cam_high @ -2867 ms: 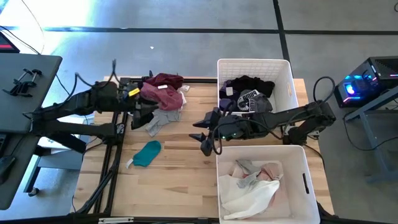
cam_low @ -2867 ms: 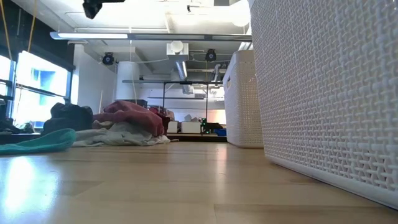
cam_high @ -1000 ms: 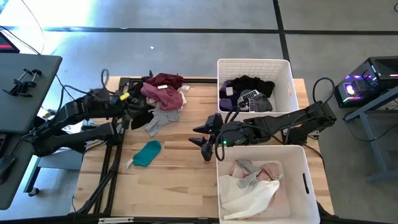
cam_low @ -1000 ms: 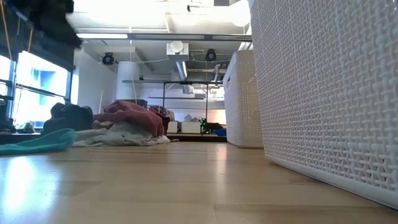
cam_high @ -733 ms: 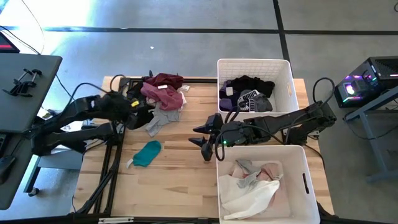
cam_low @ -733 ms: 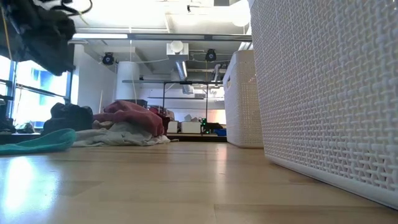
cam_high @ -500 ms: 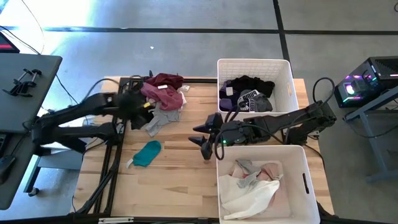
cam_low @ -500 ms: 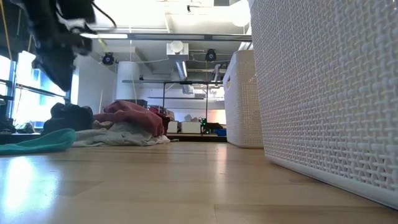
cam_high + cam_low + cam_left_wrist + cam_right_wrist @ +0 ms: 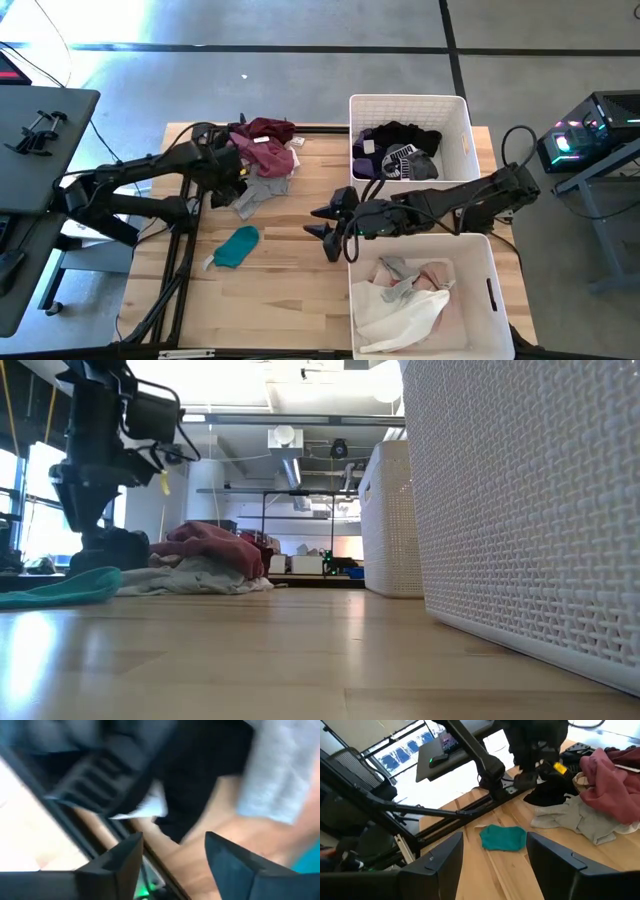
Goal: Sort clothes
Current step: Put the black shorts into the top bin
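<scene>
Beside the clothes pile (image 9: 262, 150), the left end effector (image 9: 231, 172) has lowered, fingers now spread.

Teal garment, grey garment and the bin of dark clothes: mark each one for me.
teal garment (image 9: 238, 246): high view, middle of the fabric.
grey garment (image 9: 258, 192): high view, its flat middle.
bin of dark clothes (image 9: 462, 130): high view, its right wall.

Grey concrete floor (image 9: 300, 60), bright windows (image 9: 60, 490), exposed ceiling ducts (image 9: 285, 445)
</scene>
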Tool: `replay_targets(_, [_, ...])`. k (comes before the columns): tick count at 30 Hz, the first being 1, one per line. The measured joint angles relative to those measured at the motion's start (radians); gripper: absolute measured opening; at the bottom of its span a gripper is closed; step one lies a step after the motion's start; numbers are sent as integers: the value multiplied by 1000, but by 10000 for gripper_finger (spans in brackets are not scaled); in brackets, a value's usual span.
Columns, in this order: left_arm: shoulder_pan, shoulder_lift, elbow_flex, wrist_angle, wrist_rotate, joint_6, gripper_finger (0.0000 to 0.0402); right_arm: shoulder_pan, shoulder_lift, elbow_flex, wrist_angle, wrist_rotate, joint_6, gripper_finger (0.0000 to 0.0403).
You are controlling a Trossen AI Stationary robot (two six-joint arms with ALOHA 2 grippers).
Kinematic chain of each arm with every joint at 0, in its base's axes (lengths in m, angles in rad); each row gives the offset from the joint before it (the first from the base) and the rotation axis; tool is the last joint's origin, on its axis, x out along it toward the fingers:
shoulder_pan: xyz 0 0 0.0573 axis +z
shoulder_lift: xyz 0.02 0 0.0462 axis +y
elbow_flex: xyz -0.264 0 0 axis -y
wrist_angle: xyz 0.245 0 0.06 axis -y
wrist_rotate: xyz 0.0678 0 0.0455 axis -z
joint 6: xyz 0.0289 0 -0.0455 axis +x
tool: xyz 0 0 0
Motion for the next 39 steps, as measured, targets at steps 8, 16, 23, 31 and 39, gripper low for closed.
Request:
replay_targets(8, [126, 3, 0, 86, -55, -36, 261, -3, 8, 0, -2, 3, -2, 206])
replay_targets(16, [265, 69, -5, 229, -3, 46, 259, -7, 8, 0, -2, 5, 0, 206])
replay_targets(23, [298, 204, -5, 314, 28, 146, 175, 21, 1, 0, -2, 3, 29, 206])
replay_targets(31, [280, 185, 13, 212, 105, 171, 17, 89, -79, 0, -1, 75, 21, 206])
replay_targets(39, [138, -18, 275, -84, 117, 102, 4, 156, -191, 0, -5, 96, -53, 206])
